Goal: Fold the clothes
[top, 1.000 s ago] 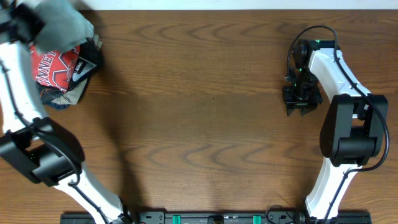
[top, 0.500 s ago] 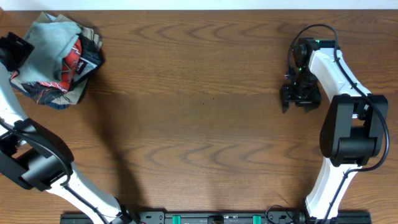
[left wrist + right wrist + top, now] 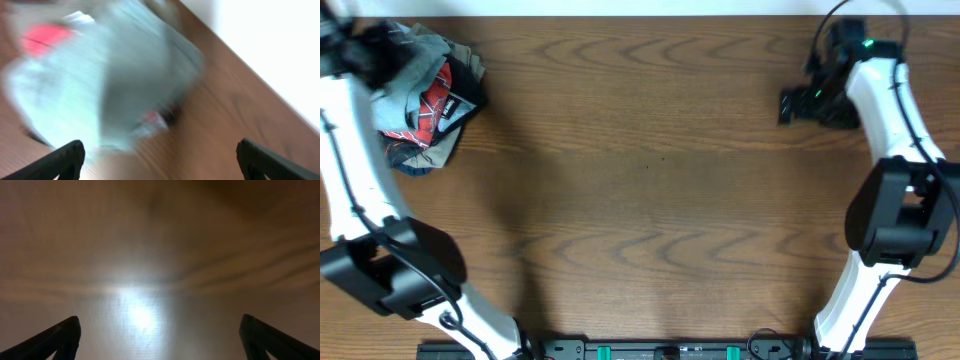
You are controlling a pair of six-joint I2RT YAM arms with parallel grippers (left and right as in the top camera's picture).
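Note:
The clothes, a wrinkly pale blue-grey garment, lie bunched on top of a pile at the table's far left corner. My left gripper hovers at the pile's left edge, open and empty. In the left wrist view the clothes show blurred just ahead of the open left gripper. My right gripper is near the far right of the table. It stands open over bare wood, as the right gripper shows in its own view.
Under the pale garment lie a red T-shirt with white lettering, a dark garment and a khaki one. The table's back edge runs just behind the pile. Glare marks the wood below the right gripper.
The left gripper has opened and let the pale garment drop onto the pile, then shifted back. The right gripper has opened and moved toward the far right.

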